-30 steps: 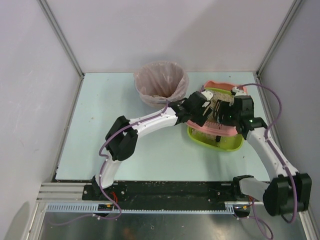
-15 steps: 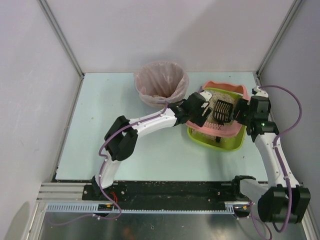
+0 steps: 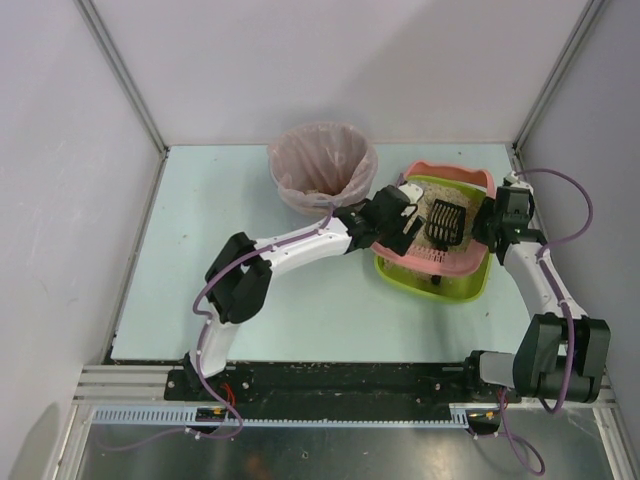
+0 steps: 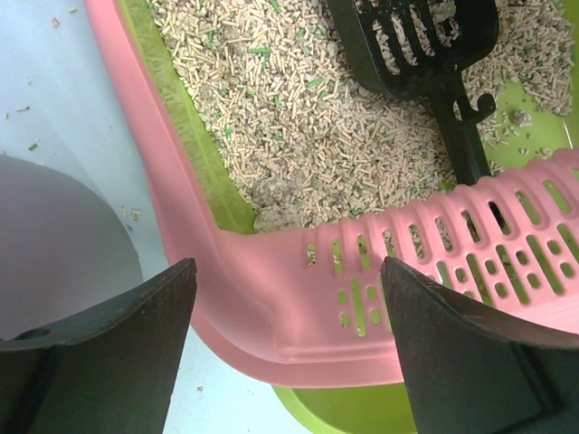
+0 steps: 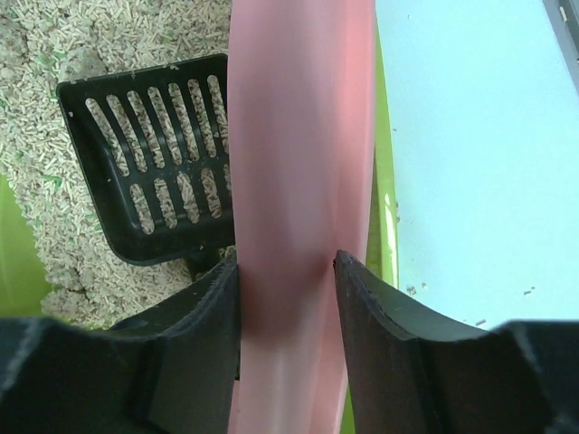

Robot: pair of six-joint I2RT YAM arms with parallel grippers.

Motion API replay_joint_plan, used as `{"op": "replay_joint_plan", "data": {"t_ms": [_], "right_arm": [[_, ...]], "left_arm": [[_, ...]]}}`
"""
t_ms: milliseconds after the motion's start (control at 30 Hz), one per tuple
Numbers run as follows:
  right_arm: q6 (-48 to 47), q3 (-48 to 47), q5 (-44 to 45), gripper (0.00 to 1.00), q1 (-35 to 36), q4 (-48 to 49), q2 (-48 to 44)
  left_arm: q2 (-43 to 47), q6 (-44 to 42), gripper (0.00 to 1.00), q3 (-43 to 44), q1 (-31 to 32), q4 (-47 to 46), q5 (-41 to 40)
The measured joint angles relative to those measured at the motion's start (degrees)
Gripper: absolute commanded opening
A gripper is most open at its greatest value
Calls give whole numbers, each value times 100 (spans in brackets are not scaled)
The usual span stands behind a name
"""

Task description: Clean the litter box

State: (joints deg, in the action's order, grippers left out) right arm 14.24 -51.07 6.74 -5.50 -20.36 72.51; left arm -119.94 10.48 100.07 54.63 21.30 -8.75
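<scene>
Where the overhead camera looks down on the pale desk (image 3: 230,250), the litter box (image 3: 455,290) sits at the right rear, just right of the grey bin (image 3: 300,190) with its pinkish bag, and the black scoop (image 3: 445,222) lies inside it. The left tool (image 3: 408,222) is at the box's left edge and the right tool (image 3: 492,222) is at its right edge, one arm reaching in from each side. In the left wrist view, the left tool (image 4: 288,271) stands released: its two dark fingers are well apart, with the pink corner of the rim between them and neither finger touching it. Beyond them lie the beige granules (image 4: 298,117), the slotted pink ledge (image 4: 470,244) and the scoop, its handle pointing toward the ledge. In the right wrist view, the right tool (image 5: 287,262) is closing on the litter box's pink rim, one finger inside and one outside, not yet clenched on it. The scoop rests on the granules just inside that rim, and bare desk lies on the outer side.
</scene>
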Motion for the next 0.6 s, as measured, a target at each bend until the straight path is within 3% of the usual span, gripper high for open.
{"op": "replay_joint_plan", "data": {"t_ms": [133,267,533,600], "right_arm": [[-17,0,20,34,-7,66,101],[-79,0,103,19,-52,26,72],[-125,0,153,0,-92,-398,-420],[-118,2,195,0,-125,-564,-540]], "left_arm": [[70,-4,94,0,11,85,-2],[144,-20,94,0,11,114,-13],[186,-7,93,22,17,109,-11],[197,2,93,55,24,101,-7]]}}
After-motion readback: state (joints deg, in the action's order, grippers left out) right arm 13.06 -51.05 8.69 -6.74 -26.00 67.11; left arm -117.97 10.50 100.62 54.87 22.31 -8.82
